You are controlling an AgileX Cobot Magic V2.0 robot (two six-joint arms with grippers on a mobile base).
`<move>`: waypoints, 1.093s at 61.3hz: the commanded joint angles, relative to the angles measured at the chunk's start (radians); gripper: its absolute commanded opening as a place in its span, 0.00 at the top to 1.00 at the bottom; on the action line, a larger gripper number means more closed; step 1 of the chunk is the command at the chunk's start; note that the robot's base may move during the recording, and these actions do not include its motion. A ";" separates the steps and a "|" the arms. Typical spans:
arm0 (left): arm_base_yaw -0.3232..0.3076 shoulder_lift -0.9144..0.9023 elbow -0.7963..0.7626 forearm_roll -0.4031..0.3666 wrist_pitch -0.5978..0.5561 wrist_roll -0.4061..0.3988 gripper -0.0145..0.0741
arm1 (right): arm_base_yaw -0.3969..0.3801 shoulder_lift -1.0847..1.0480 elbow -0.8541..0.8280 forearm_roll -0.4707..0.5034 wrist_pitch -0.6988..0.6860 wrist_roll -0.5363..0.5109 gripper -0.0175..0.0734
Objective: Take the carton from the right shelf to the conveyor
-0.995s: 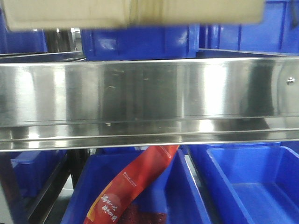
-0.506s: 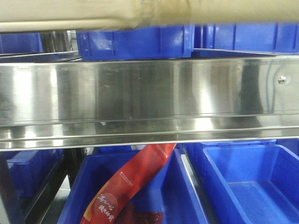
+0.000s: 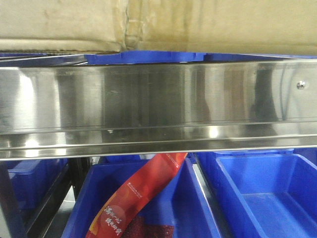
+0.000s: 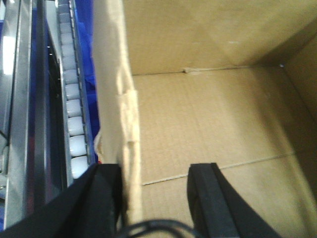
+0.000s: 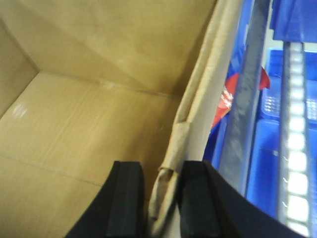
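Observation:
The brown carton point(image 3: 198, 25) fills the top of the front view, just above the right shelf's shiny steel rail point(image 3: 158, 99). In the left wrist view my left gripper point(image 4: 154, 171) stands open astride the carton's left wall point(image 4: 130, 124). Its outer finger lies against that wall and its inner finger hangs free over the carton floor point(image 4: 208, 114). In the right wrist view my right gripper point(image 5: 161, 168) is shut on the carton's crumpled right wall point(image 5: 198, 114), one finger inside and one outside. The conveyor is out of view.
Blue plastic bins point(image 3: 267, 193) sit below the rail, one holding a red packet point(image 3: 143, 193); more blue bins show behind the carton. White roller tracks point(image 4: 74, 119) point(image 5: 297, 148) and steel uprights run close beside the carton's outer walls.
The carton has come down and grown in the front view, from a blurred strip at the top to covering the blue bins behind. The shelf rail has shifted slightly left.

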 commanded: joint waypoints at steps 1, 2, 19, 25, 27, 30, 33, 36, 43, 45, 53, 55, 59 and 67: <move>-0.007 -0.028 -0.009 -0.025 -0.007 0.035 0.85 | -0.009 0.007 0.000 -0.026 -0.083 -0.029 0.88; -0.007 -0.028 -0.009 -0.025 -0.007 0.035 0.85 | -0.009 0.008 0.000 -0.024 -0.083 -0.029 0.88; -0.007 -0.028 -0.009 -0.028 -0.007 0.037 0.85 | -0.009 0.009 0.000 -0.019 -0.088 -0.029 0.88; -0.007 -0.028 -0.009 -0.026 -0.007 0.037 0.85 | -0.009 0.009 0.000 -0.019 -0.086 -0.029 0.88; -0.007 -0.028 -0.009 -0.026 -0.007 0.037 0.85 | -0.009 0.009 0.000 -0.019 -0.086 -0.029 0.88; -0.007 -0.028 -0.009 -0.026 -0.007 0.037 0.85 | -0.009 0.009 0.000 -0.019 -0.086 -0.029 0.88; -0.007 -0.028 -0.009 -0.026 -0.007 0.037 0.85 | -0.009 0.009 0.000 -0.019 -0.086 -0.029 0.88; -0.007 -0.028 -0.009 -0.026 -0.007 0.037 0.85 | -0.009 0.009 0.000 -0.019 -0.086 -0.029 0.88; -0.007 -0.028 -0.009 -0.026 -0.007 0.037 0.85 | -0.009 0.009 0.000 -0.019 -0.086 -0.029 0.88; -0.007 -0.028 -0.009 -0.026 -0.007 0.037 0.85 | -0.009 0.009 0.000 -0.019 -0.086 -0.029 0.88; -0.007 -0.028 -0.009 -0.026 -0.007 0.037 0.85 | -0.009 0.009 0.000 -0.019 -0.086 -0.029 0.88; -0.007 -0.028 -0.009 -0.026 -0.007 0.037 0.85 | -0.009 0.009 0.000 -0.019 -0.086 -0.029 0.88; -0.007 -0.028 -0.009 -0.026 -0.007 0.037 0.85 | -0.009 0.009 0.000 -0.019 -0.086 -0.029 0.88; -0.007 -0.028 -0.009 -0.026 -0.007 0.037 0.85 | -0.009 0.009 0.000 -0.019 -0.088 -0.029 0.88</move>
